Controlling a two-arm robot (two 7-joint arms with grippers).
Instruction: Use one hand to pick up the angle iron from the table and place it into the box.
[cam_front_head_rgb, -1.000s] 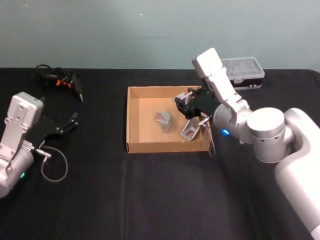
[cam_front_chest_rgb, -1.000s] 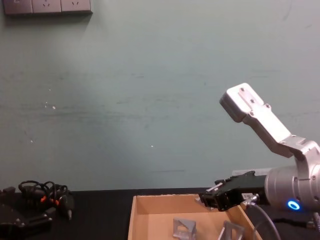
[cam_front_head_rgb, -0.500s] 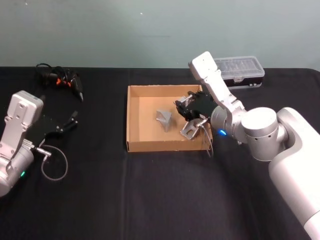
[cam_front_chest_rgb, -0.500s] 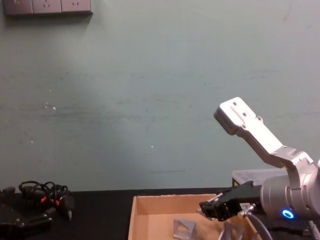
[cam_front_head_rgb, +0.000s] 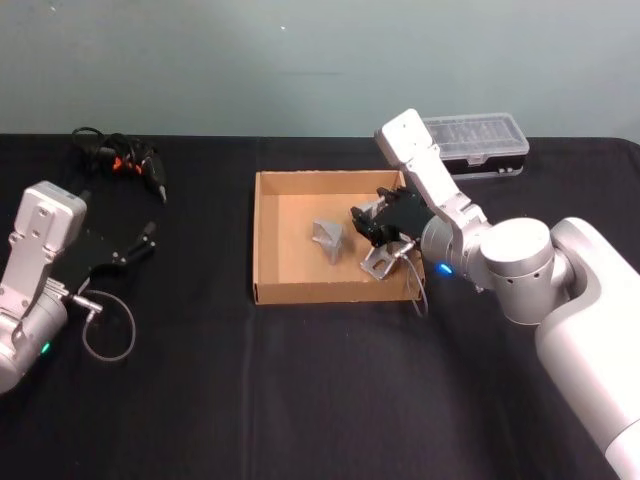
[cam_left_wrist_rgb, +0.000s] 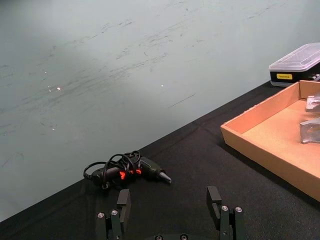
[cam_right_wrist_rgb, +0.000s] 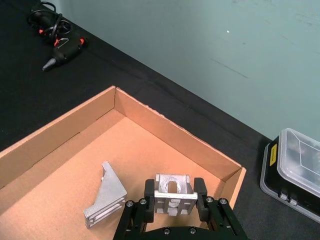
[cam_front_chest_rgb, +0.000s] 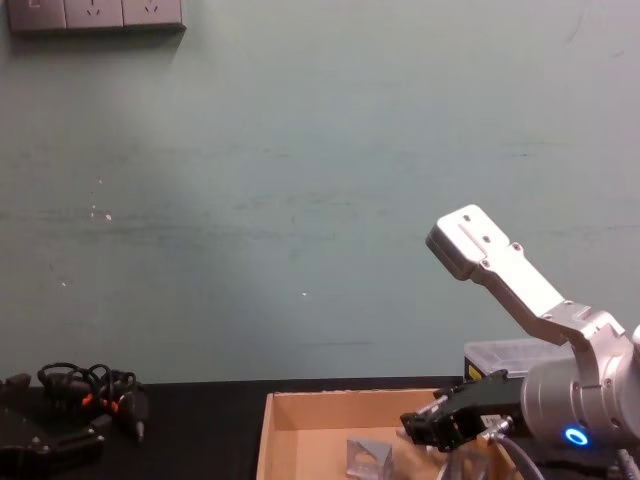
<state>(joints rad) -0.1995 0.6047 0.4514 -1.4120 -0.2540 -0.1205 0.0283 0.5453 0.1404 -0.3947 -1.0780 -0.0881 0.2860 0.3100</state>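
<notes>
In the head view the right gripper (cam_front_head_rgb: 375, 222) reaches into the box (cam_front_head_rgb: 268, 240) on the black counter (cam_front_head_rgb: 300, 390), over its right side, near an angle iron (cam_front_head_rgb: 380, 260) leaning by the right wall, with a second iron (cam_front_head_rgb: 328, 240) mid-box; the left gripper (cam_front_head_rgb: 140, 243) rests parked at far left. In the right wrist view the jaws are closed on that angle iron (cam_right_wrist_rgb: 172, 194), just above the box floor. In the left wrist view the left jaws stand wide apart, empty, above the counter near a corded tool (cam_left_wrist_rgb: 127, 171).

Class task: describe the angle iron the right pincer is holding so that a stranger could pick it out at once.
Find the box mid-table. Near its right wall, the right pincer grips a silver angle iron. The second angle iron, beside it toward the box's middle, lies free on the floor.
</notes>
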